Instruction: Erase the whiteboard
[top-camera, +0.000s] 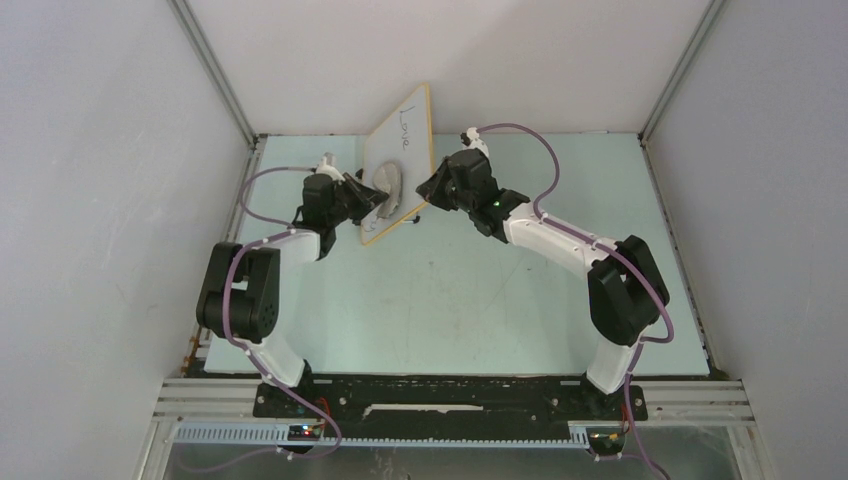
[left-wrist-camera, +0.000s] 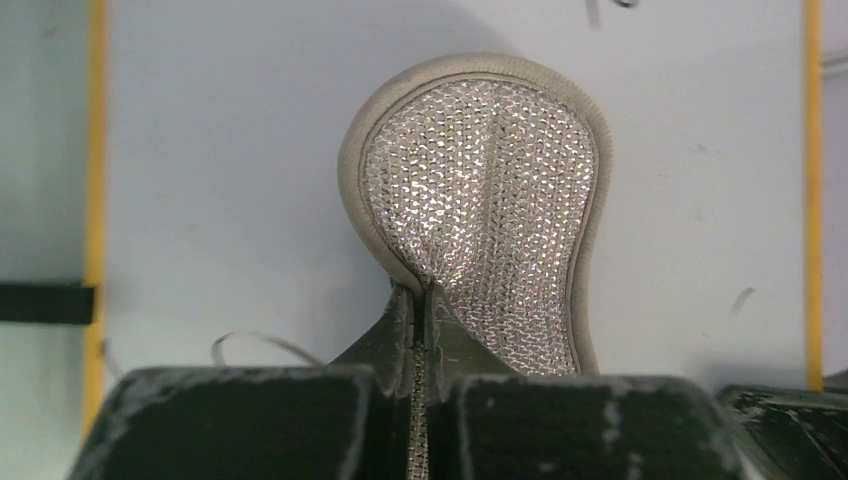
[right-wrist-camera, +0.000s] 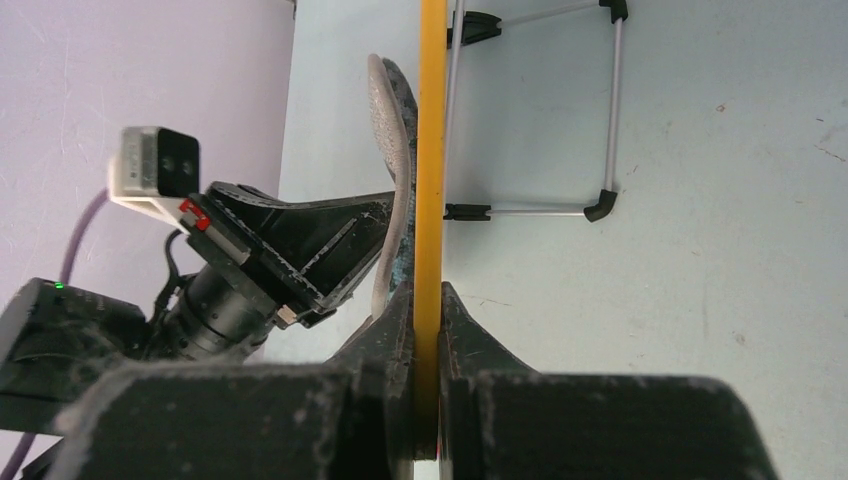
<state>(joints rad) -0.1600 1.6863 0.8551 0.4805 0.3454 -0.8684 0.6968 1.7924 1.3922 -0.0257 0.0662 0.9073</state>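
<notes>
You are looking down at a pale green tabletop (top-camera: 450, 290) with two arms reaching toward its far middle. The whiteboard (top-camera: 412, 158) stands there on edge, tilted, its white face turned toward the left arm. From these views you cannot tell whether its lower corner touches the tabletop.

Your right gripper (top-camera: 428, 188) clamps the board's right edge. In the right wrist view its fingers are pressed onto the yellow frame (right-wrist-camera: 432, 150) from both sides.

Your left gripper (top-camera: 365, 195) pinches a grey oval pad (top-camera: 387, 183) partway along its side. In the left wrist view the pad (left-wrist-camera: 480, 190) reaches above and below the tips of the closed fingers, its silvery mesh side facing the camera and its other side lying against the board (left-wrist-camera: 230, 180).

The pad sits on the lower half of the board. Dark handwriting (top-camera: 404, 128) shows on the upper half, and a few faint strokes lie around the pad.

Behind the board, a wire stand (right-wrist-camera: 610, 110) with black feet lies on the tabletop.
</notes>
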